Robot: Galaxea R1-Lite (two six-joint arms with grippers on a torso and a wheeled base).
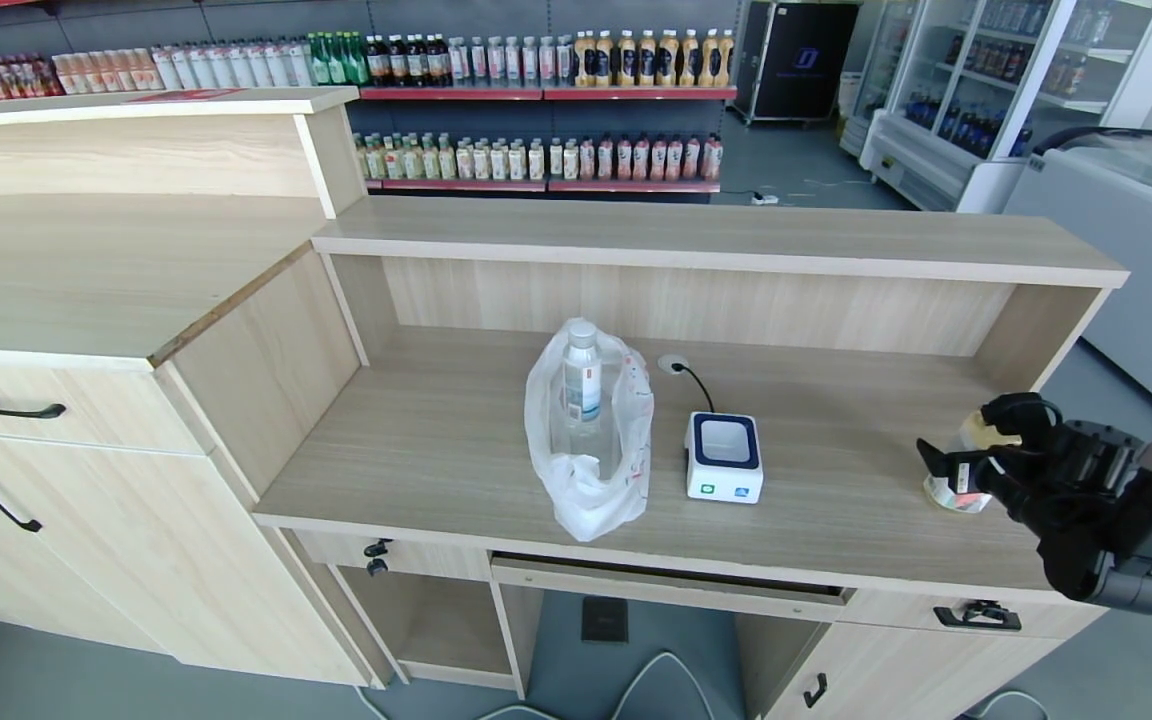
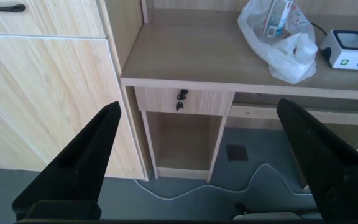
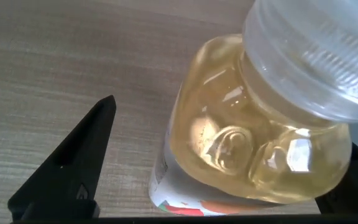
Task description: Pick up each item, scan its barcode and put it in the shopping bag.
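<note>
At the right end of the table (image 1: 436,440), close to its front edge, the right gripper (image 1: 966,450) straddles a clear-lidded jar of fruit in syrup (image 1: 951,490). Its jaws are open. One is plainly clear of the jar's wall, while contact on the other side cannot be made out. The left gripper (image 2: 199,109) is held high in front of the table, its jaws spread wide and holding nothing.

The barcode scanner (image 1: 724,455) sits mid-table. Just beside it is the shopping bag (image 1: 591,490), with a water bottle (image 1: 583,385) standing upright inside.

The main risk appears to lie in the closing. If one jaw meets the smooth, round jar first, it could shove or tip the jar towards the nearby edge. A grip on the slick wall may also slip under the weight of the syrup. If the jaws cover the label, the scan could fail. At the limp, sagging bag, the jar could snag the rim or knock the bottle.
</note>
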